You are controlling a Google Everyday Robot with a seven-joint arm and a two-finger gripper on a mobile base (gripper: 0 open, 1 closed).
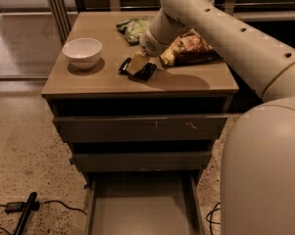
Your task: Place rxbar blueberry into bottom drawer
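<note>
rxbar blueberry point(147, 72) — under claw point(137, 63), near bowl point(82, 53)

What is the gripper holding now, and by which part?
Cannot be told: the gripper is down over the middle of the rxbar blueberry on the cabinet top.

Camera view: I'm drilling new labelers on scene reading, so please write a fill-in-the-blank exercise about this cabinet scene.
1. The end effector is at the rxbar blueberry, on ____ of the cabinet.
2. The bottom drawer is ____, not shut.
3. The bowl is ____ in colour.
Missing words: top; open; white.
</note>
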